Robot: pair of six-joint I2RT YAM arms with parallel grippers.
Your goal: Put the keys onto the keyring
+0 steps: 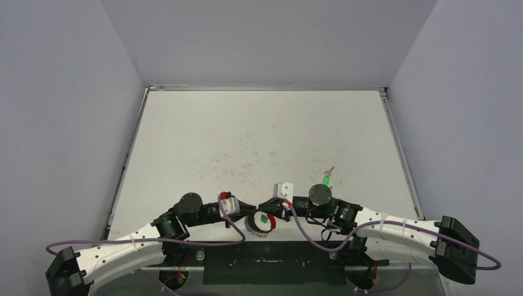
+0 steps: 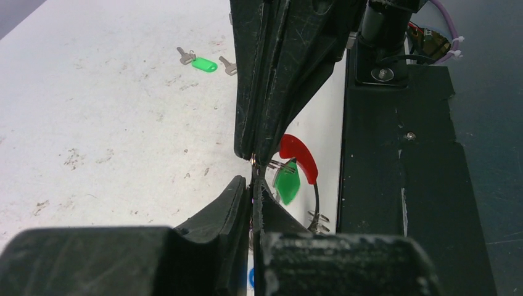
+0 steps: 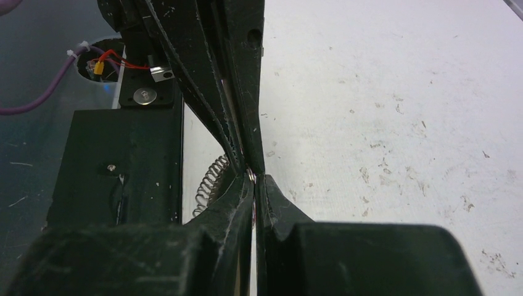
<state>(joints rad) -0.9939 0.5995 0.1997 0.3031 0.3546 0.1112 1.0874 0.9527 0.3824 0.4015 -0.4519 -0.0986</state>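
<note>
The keyring, a grey spiral coil with a red section, hangs at the table's near edge between the two arms. A green-headed key dangles on it by a thin silver loop, just right of my left fingers. My left gripper and right gripper meet tip to tip over the ring. Both are shut, and a small bit of the ring's metal shows pinched where the tips touch. The coil shows left of my right fingers. Another green key lies loose on the table with small silver keys beside it.
A black base plate runs along the near table edge right under the ring. Purple cables loop from both arms. The white table has walls on three sides.
</note>
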